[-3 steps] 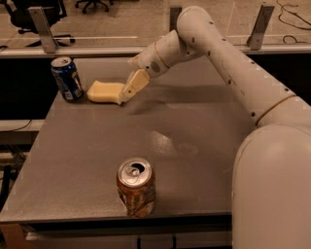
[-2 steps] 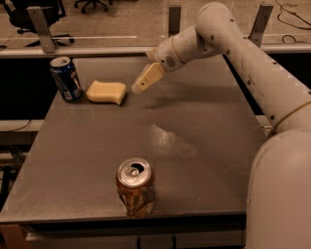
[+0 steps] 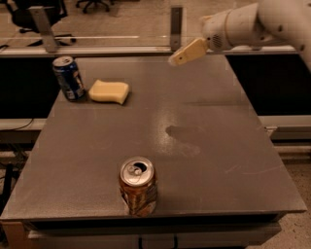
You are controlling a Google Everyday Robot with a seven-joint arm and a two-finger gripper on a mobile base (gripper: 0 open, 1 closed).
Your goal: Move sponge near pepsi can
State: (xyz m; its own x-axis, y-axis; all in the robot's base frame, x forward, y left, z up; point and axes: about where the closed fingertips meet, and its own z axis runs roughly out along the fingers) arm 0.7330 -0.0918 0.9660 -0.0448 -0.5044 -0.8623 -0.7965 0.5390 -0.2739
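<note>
Camera view: sponge [image 3: 109, 91] beside pepsi can [image 3: 68, 78], gripper [image 3: 178, 58] above far half of table [image 3: 218, 146].

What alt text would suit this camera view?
A pale yellow sponge lies beside a blue pepsi can, far left on a grey table. The robot's gripper hovers over the table's far half; an orange-brown can stands near the front.

It looks like an office or lab: rolling chairs [image 3: 30, 13] far left, a glass divider [image 3: 121, 29] behind the grey surface [image 3: 218, 146]. The robot's hand [image 3: 176, 59] hangs over the table's far half.
</note>
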